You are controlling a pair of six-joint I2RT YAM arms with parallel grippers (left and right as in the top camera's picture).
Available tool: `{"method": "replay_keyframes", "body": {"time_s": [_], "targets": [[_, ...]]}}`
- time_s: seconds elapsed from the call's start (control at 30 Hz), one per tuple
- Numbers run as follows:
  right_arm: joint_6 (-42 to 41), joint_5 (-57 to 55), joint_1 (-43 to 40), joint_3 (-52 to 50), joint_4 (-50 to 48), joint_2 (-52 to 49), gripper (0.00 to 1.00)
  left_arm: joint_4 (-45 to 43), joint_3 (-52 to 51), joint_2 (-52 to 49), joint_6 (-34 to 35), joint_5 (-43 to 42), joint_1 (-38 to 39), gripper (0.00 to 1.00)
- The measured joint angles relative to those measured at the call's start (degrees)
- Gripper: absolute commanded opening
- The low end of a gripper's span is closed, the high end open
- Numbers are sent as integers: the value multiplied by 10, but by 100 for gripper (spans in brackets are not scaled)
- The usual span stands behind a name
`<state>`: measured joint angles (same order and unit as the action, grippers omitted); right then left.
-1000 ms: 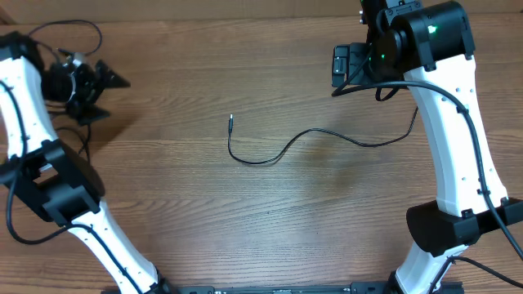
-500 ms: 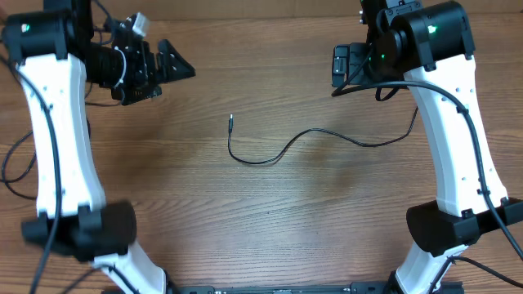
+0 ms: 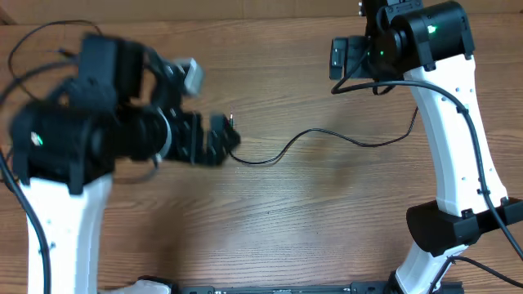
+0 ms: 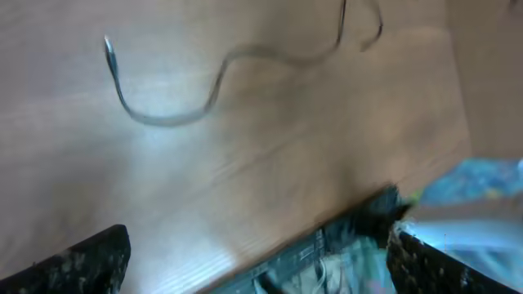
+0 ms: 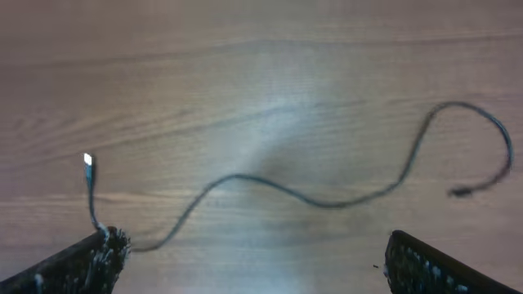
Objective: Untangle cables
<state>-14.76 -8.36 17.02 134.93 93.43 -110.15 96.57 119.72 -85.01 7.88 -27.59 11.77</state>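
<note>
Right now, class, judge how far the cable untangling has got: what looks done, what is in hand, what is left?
Done: the cable in the middle lies in one loose wave on the table, no knot or crossing showing. In hand: nothing; the left fingers hover open by the plug end, and the right fingers are open too, empty. Left: little, perhaps only straightening.

The cable [image 3: 315, 131] lies on the table [image 3: 286, 220], its left end beside the left claw [image 3: 225, 140].
</note>
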Motion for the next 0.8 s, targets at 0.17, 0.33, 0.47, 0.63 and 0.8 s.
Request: {"method": "replay_keyframes", "body": {"time_s": [0.17, 0.33, 0.47, 0.63, 0.8], "targets": [[0, 54, 0, 0, -17, 0, 100, 3, -122, 68, 57, 60, 82, 100], [0, 112, 0, 0, -12, 0, 100, 1, -185, 74, 103, 108, 99, 100], [-1, 131, 0, 0, 17, -3, 100, -15, -231, 72, 119, 130, 99, 99], [-25, 191, 0, -60, 5, -21, 100, -55, -274, 60, 137, 156, 99, 100], [-56, 289, 19, -208, -107, -36, 96, -63, -288, 52, 222, 234, 87, 100]]}}
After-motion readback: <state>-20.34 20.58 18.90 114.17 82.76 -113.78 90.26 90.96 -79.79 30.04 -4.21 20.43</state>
